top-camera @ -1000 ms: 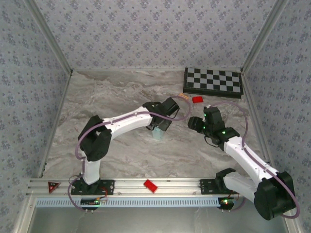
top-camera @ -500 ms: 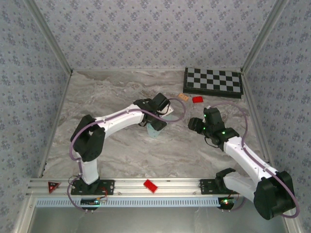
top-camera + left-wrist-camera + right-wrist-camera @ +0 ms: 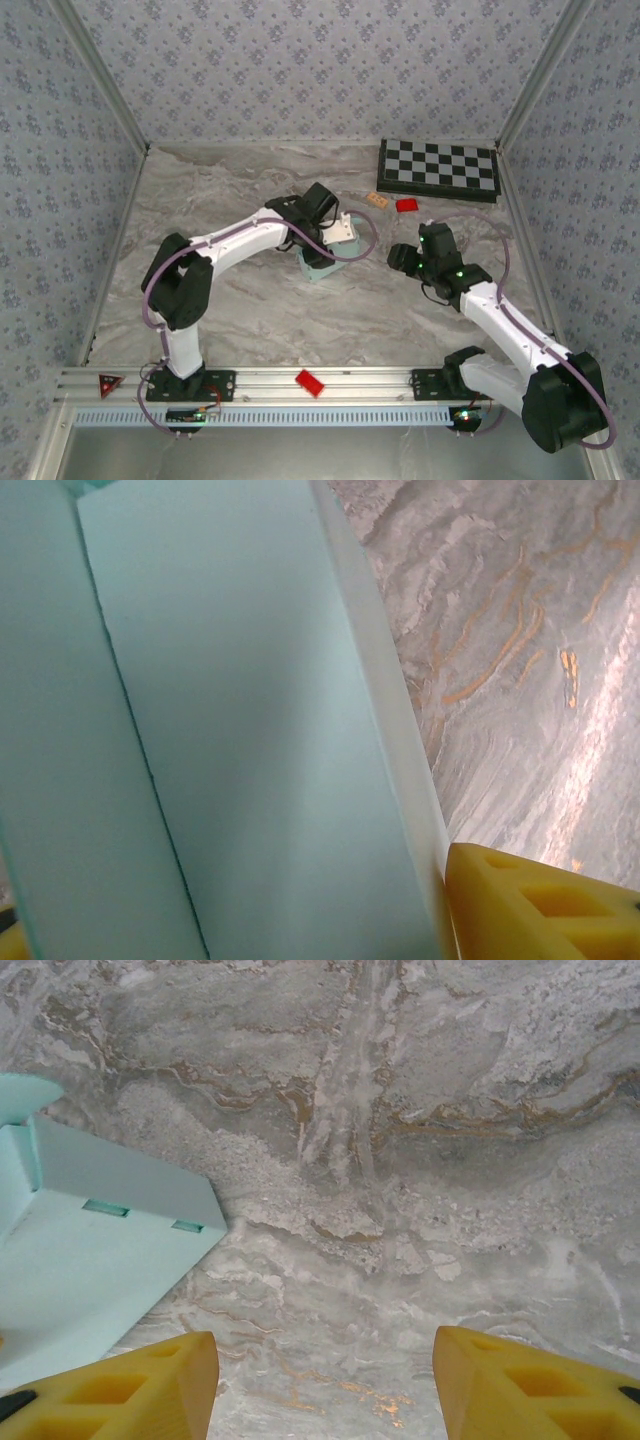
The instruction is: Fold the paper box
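The pale mint paper box (image 3: pixel 322 266) lies on the marble table near the middle. My left gripper (image 3: pixel 327 247) points down onto it from the far side. In the left wrist view the box's panels (image 3: pixel 250 730) span the gap between the yellow fingers (image 3: pixel 540 910), which are part open. My right gripper (image 3: pixel 403 256) hovers to the right of the box, apart from it. Its yellow fingers (image 3: pixel 130 1390) stand wide open over bare marble, with a slotted corner of the box (image 3: pixel 90 1260) at the left.
A black-and-white chessboard (image 3: pixel 438 168) lies at the back right. A red brick (image 3: pixel 406 205) and a tan piece (image 3: pixel 377 200) sit just in front of it. Another red brick (image 3: pixel 310 382) and a red triangle (image 3: pixel 108 383) rest on the front rail.
My left wrist has swung left and toward the back, and the box has shifted a little with it. The right arm has barely moved.
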{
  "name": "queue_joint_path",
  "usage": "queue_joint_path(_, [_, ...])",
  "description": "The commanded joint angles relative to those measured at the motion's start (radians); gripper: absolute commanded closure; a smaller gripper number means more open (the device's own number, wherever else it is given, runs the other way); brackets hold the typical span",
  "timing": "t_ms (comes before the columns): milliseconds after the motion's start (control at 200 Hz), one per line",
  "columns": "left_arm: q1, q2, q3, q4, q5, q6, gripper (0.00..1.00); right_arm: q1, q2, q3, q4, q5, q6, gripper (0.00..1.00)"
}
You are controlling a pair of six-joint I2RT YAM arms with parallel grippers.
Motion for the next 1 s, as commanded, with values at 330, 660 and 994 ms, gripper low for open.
queue_joint_path(330, [0.024, 0.043, 0.065, -0.105, 0.045, 0.332, 0.37, -0.015, -0.030, -0.036, -0.020, 0.005, -0.004, 0.40])
queue_joint_path(660, [0.055, 0.096, 0.128, -0.106, 0.039, 0.454, 0.36, -0.023, -0.041, -0.041, -0.025, 0.012, -0.001, 0.40])
queue_joint_path(994, [0.083, 0.111, 0.152, -0.100, 0.090, 0.525, 0.30, -0.032, -0.044, -0.048, -0.030, 0.011, 0.001, 0.39])
